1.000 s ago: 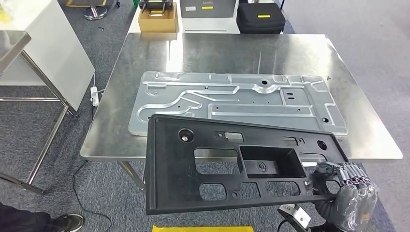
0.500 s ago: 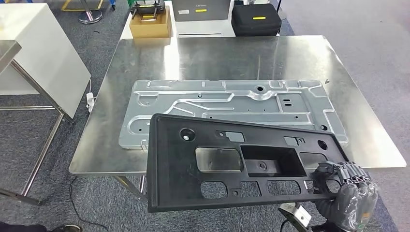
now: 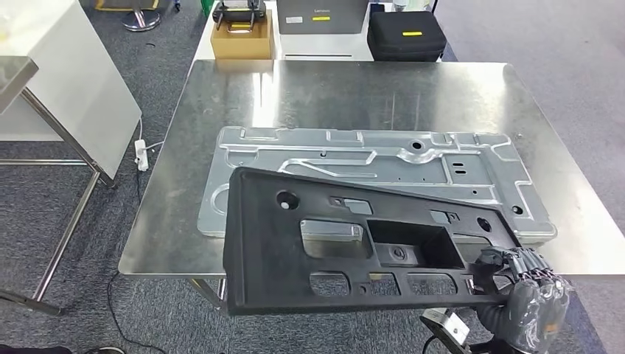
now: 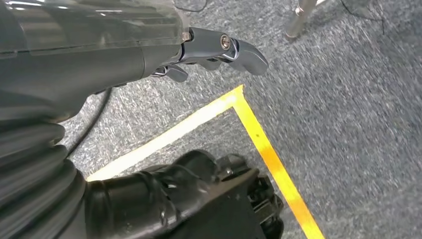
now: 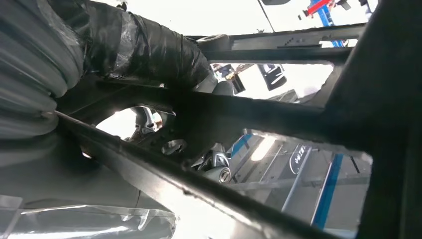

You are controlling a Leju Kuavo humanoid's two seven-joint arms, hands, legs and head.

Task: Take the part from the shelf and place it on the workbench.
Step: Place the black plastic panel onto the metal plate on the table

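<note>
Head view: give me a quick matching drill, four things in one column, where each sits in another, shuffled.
Things:
1. black plastic panel
2. silver stamped plate
3. cardboard box
4. black case

Places:
A. lying flat on the steel workbench
B. beyond the bench's far edge, toward its right
C. held by the right hand over the near edge
D. beyond the bench's far edge, toward its left

Pairs: 1-C, 2-A, 3-D, 4-B

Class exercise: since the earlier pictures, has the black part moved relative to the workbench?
Yes. The black part now reaches further over the workbench front edge, covering more of the metal panel.
</note>
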